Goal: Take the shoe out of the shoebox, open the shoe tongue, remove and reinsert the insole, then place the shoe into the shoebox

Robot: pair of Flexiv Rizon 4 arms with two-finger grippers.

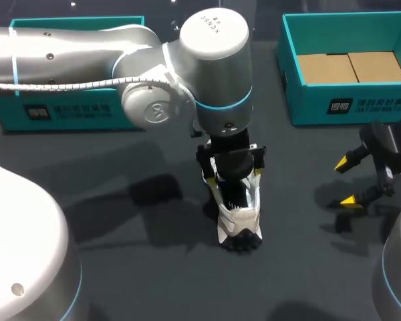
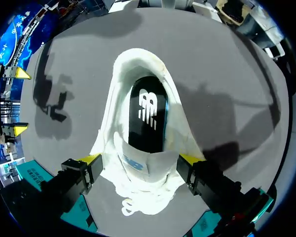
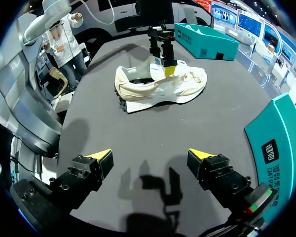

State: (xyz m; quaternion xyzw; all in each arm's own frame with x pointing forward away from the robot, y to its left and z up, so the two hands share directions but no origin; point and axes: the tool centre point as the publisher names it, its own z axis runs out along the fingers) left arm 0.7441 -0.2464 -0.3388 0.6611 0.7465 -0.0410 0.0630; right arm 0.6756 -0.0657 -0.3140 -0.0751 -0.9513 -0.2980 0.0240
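Shoe (image 1: 239, 221) (image 2: 138, 61) (image 3: 148, 91) stands on its sole in the middle of the dark desk (image 1: 154, 281) (image 3: 187, 128), outside the shoebox (image 1: 347, 100). It is a cream-white trainer with its heel toward the robot and its laced front under the left arm. Inside it lies the black insole (image 2: 148, 113), flat in the heel and seen through the shoe's opening.

The left pincer (image 1: 234, 175) (image 2: 140, 159) comes straight down over the laces. Its yellow fingertips (image 2: 91, 159) stand wide, one pressed to each side of the upper, so it is clamped on the shoe.

The right pincer (image 1: 347, 182) (image 3: 150, 155) hangs over bare desk to the right of the shoe, well apart from it, its fingers spread with nothing between them.

The shoebox is teal with a brown card floor and sits at the desk's far right, just beyond the right pincer. A second teal box (image 1: 67, 110) (image 3: 207, 42) sits at the far left, partly behind the left arm.
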